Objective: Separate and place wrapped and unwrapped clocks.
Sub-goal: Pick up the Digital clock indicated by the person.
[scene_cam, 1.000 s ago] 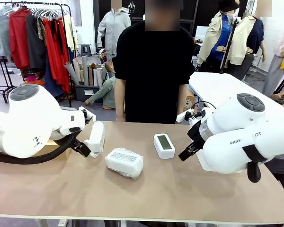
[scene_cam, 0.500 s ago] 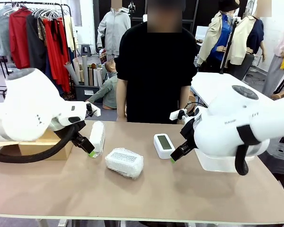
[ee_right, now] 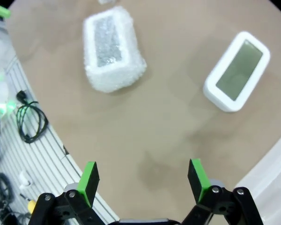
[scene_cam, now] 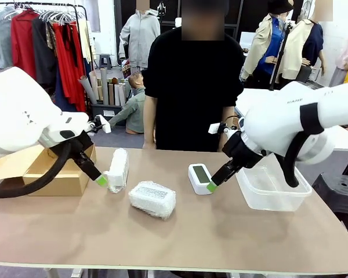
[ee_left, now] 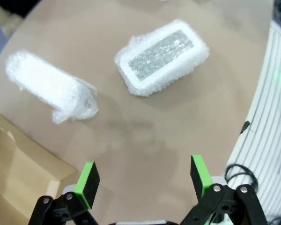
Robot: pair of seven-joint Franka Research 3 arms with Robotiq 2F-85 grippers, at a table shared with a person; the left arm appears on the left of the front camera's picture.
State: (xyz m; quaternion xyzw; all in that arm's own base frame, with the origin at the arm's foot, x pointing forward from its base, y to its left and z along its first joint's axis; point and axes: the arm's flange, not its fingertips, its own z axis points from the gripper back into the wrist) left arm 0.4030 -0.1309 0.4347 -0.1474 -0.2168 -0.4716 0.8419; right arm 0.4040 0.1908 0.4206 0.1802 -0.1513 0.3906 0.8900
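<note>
Lying flat near the middle of the table (scene_cam: 191, 237), one wrapped clock (scene_cam: 152, 198) is taken as the dial's centre for the front view. The second wrapped clock (scene_cam: 118, 169) is seen at about 10 o'clock from it, set on a narrow side with its length running away from the robot. The bare clock (scene_cam: 201, 178) is found at about 2 o'clock, its grey-green screen turned upward. A cardboard box (scene_cam: 52, 171) is placed farther out toward 9 o'clock, and a clear plastic container (scene_cam: 272, 188) at 3 o'clock. A person in black (scene_cam: 191, 87) is stood at 12 o'clock, behind the far edge. The left gripper (ee_left: 145, 178) is held with its fingers spread wide and nothing between them; one green tip is seen just beside the second wrapped clock, at its 8 o'clock, and contact cannot be told. The right gripper (ee_right: 143, 179) is likewise spread and empty, its tip held just beside the bare clock at 4 o'clock.
</note>
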